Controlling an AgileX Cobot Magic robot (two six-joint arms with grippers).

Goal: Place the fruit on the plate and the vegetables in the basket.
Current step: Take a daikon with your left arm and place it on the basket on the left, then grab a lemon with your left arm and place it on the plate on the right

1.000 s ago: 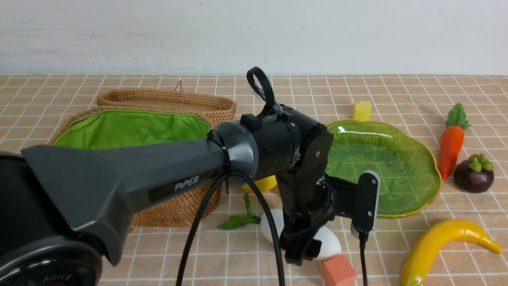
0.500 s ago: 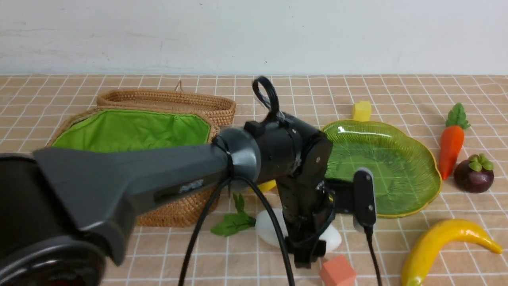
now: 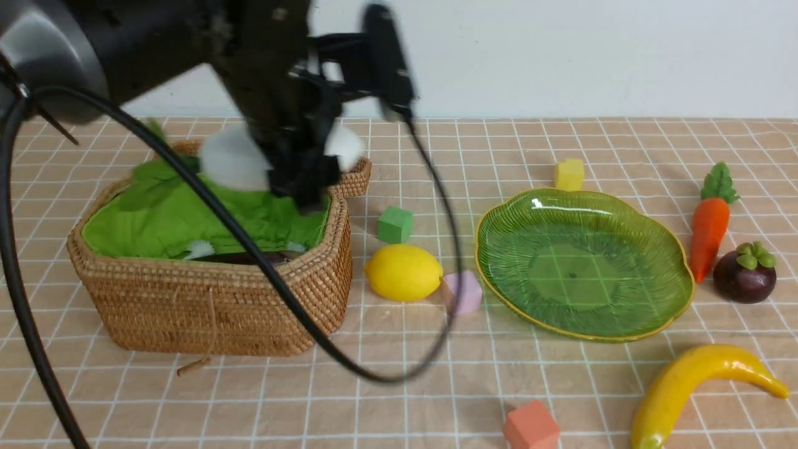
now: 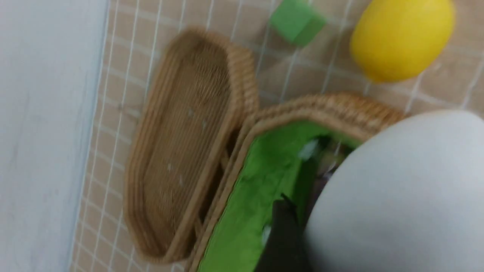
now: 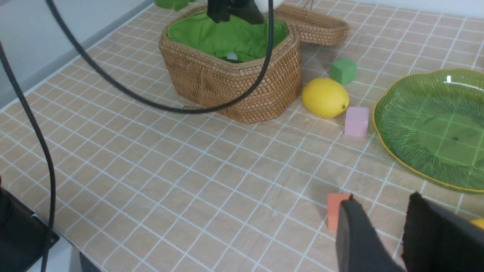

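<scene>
Left gripper (image 3: 305, 181), one, pinching the white radish (image 3: 234, 159) above the basket (image 3: 218, 312), left side. Step in hand, judged: stowing a vegetable. Next move: lower inside the rim, then release.

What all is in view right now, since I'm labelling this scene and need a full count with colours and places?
radish: one, white with green leaves, in the left gripper above the basket
basket: one, brown, green lining, dark produce inside
wicker lid: one, brown, behind the basket
lemon: one, yellow, between basket and plate
plate: one, green, right of the lemon
carrot: one, orange, right of the plate
mangosteen: one, purple, beside the carrot
banana: one, yellow, front right
foam cubes: four, green, pink, yellow, red, on the table
grippers: two, black, left, right
</scene>
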